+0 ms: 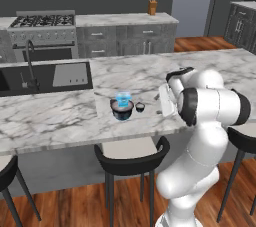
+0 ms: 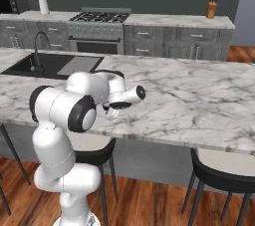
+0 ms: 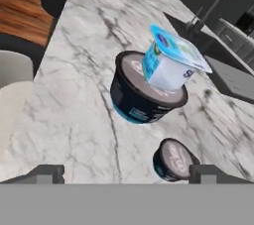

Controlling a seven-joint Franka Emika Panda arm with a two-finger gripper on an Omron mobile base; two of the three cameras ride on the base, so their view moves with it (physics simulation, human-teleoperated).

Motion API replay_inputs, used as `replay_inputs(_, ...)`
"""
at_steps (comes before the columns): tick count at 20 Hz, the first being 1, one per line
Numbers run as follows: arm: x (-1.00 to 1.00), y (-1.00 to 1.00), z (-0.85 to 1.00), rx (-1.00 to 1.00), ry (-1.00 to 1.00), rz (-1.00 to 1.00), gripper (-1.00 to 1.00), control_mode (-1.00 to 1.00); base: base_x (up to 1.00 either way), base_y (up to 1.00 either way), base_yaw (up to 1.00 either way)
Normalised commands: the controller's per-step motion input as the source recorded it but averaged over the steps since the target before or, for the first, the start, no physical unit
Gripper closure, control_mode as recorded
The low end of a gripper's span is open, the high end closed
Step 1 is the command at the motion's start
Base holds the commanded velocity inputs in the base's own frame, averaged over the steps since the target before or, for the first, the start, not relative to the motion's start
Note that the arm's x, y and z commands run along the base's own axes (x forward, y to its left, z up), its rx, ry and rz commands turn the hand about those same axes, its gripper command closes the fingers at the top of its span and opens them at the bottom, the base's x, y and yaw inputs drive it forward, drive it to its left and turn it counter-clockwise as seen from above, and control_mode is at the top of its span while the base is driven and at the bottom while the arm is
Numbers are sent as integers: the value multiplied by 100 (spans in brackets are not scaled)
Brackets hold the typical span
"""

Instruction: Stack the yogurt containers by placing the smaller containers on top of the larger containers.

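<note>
The wide dark tub (image 1: 122, 111) (image 3: 136, 97) stands on the marble island near its front edge. On the tub's pale top sits the light-blue cup (image 1: 123, 97) (image 3: 171, 63), upright in the left base view and tilted in the hand view. The tiny dark cup (image 1: 140, 106) (image 3: 173, 159) rests on the counter just right of the tub, apart from it. My gripper (image 3: 128, 173) (image 1: 162, 101) hangs open and empty to the right of the containers, aimed at them, with the tiny cup close to one fingertip (image 3: 208, 173). In the right base view my arm hides the tubs.
A black sink (image 1: 50, 77) with a tall faucet (image 1: 31, 63) is set into the island (image 1: 210, 66) left of the tubs. Dark stools (image 1: 131, 153) stand below the counter's front edge. A stove (image 1: 42, 21) and knife block (image 1: 152, 6) line the back wall.
</note>
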Motion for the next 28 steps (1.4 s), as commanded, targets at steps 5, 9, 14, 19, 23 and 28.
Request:
replay_inputs(5,35,0,-18,7,7,0,-100,-100,0,0,0)
replay_inputs(9,29,3,-9,5,11,0,-100,-100,0,0,0)
replay_inputs(14,37,15,-8,1,14,0,-100,-100,0,0,0)
replay_inputs(19,41,17,-15,0,14,0,-100,-100,0,0,0)
replay_inputs(23,24,0,-19,2,10,0,-100,-100,0,0,0)
replay_inputs(28,14,0,-23,3,5,0,-100,-100,0,0,0)
